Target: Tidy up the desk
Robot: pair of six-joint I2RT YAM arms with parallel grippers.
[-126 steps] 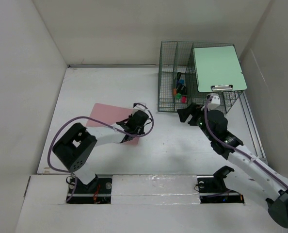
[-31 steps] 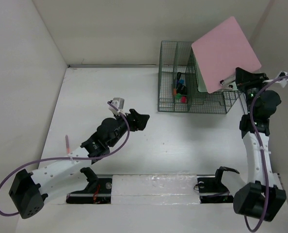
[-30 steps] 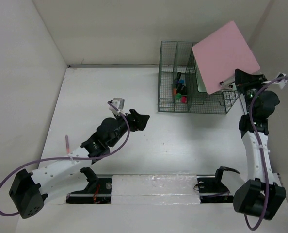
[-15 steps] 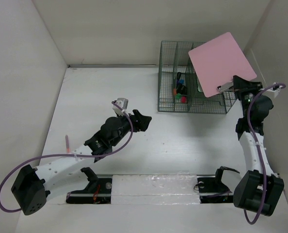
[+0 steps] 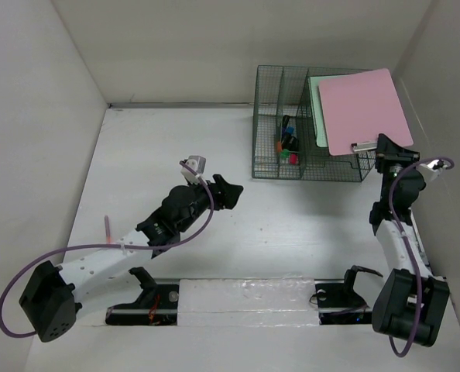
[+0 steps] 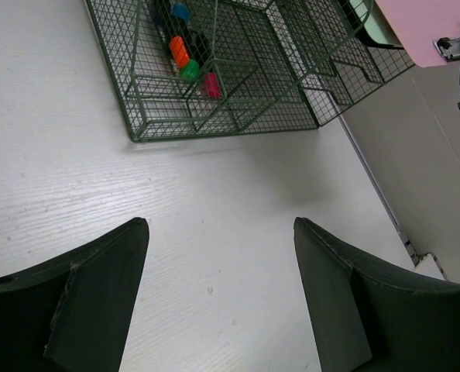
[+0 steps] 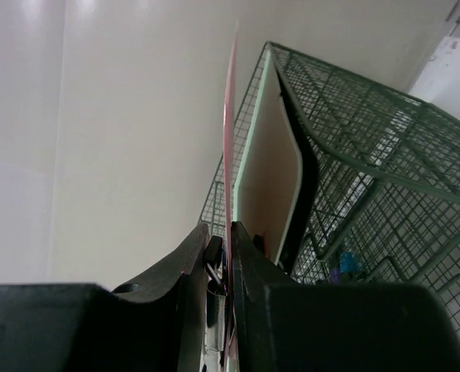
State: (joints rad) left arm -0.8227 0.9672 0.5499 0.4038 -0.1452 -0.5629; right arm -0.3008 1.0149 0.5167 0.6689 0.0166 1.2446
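A pink clipboard lies tilted over the green clipboard that lies on the green wire rack at the back right of the white desk. My right gripper is shut on the pink clipboard's clip end. In the right wrist view the pink clipboard shows edge-on between the closed jaws of my right gripper, beside the green clipboard. My left gripper hovers open over the desk's middle; in its wrist view the gripper holds nothing.
Coloured markers sit in the rack's middle compartment, also seen as markers in the left wrist view. White walls enclose the desk on three sides. The right wall stands close behind my right arm.
My right arm has moved the pink clipboard over the green clipboard on the rack. The left arm rose and opened its gripper.
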